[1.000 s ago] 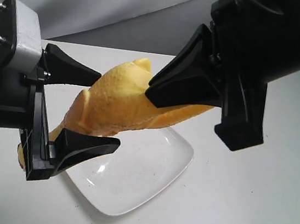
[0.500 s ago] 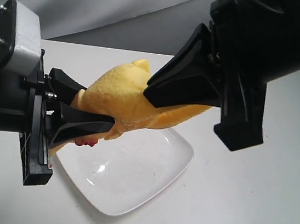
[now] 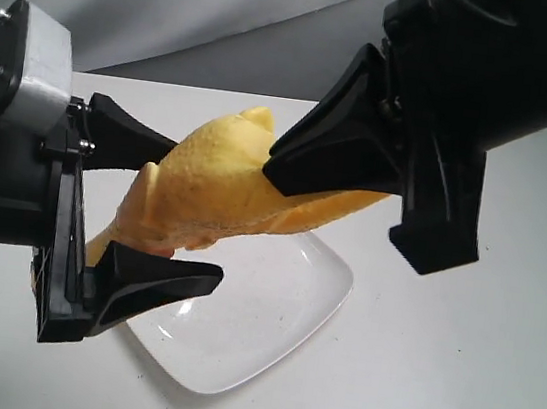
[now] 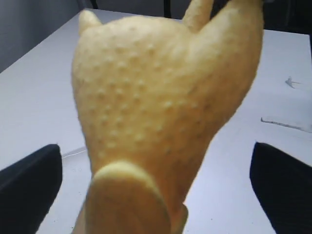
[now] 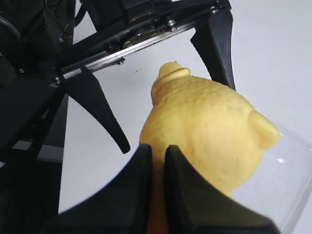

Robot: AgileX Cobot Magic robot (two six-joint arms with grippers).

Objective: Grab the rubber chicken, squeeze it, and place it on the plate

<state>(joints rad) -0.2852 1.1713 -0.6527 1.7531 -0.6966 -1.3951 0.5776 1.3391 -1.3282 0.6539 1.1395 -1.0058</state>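
Note:
The yellow rubber chicken point(image 3: 225, 188) hangs in the air above the white square plate point(image 3: 266, 340). My right gripper point(image 3: 278, 170) is shut on its narrow upper end; in the right wrist view the two black fingers point(image 5: 139, 195) pinch the yellow rubber point(image 5: 209, 126). My left gripper point(image 3: 197, 210) is open, with one finger above and one below the chicken's bumpy body point(image 4: 161, 97), neither touching it. The chicken's thin lower end runs down behind the left gripper. Its red parts are mostly hidden.
The white table point(image 3: 451, 389) runs around the plate, and a grey backdrop point(image 3: 178, 10) stands behind. Both black arms crowd the space over the plate. The plate's edge point(image 5: 292, 190) shows under the chicken in the right wrist view.
Half a second ago my left gripper was squeezed shut on the chicken's body, denting it. It has since opened wide and the body has sprung back. The right gripper has kept its hold.

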